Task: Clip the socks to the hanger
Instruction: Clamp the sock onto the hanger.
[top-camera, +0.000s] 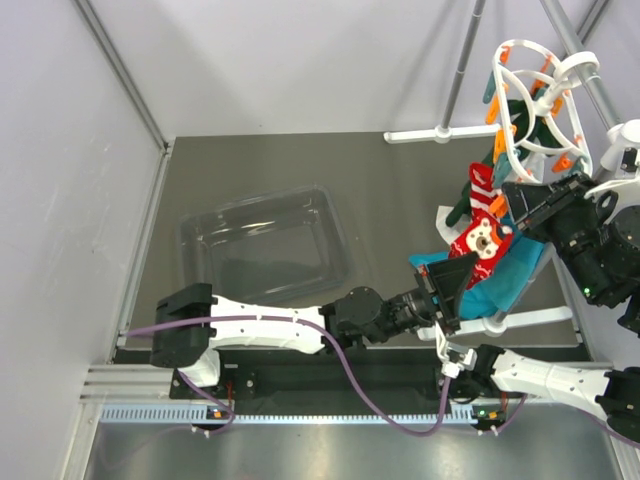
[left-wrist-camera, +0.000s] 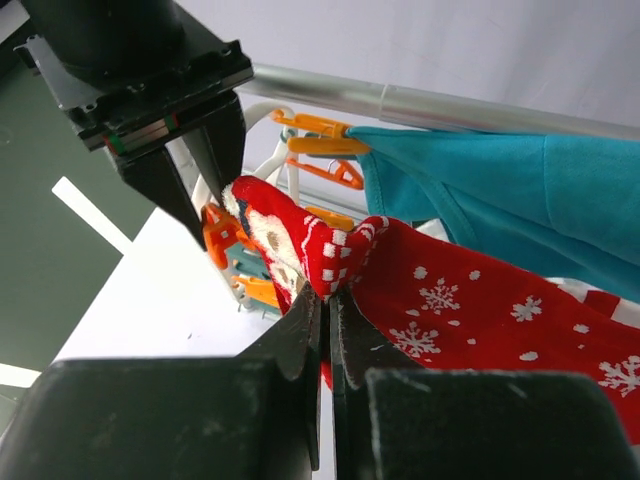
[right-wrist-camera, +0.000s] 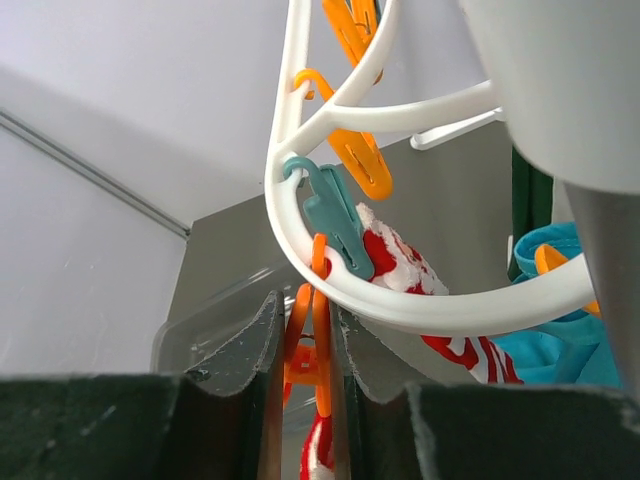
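The white hanger hangs at the far right with orange pegs. A teal peg on its ring grips the red-and-white striped sock, which also shows in the right wrist view. My left gripper is shut on the red snowflake sock, which bears a face. It holds the sock up below the hanger, a fold pinched between the jaws. My right gripper is shut on a dangling orange peg, squeezing its handles right next to the raised sock.
A teal cloth hangs from orange pegs on the hanger behind the sock. A clear plastic tray sits mid-table. The grey rack poles and their white base stand at the back right. Walls close in the left and the back.
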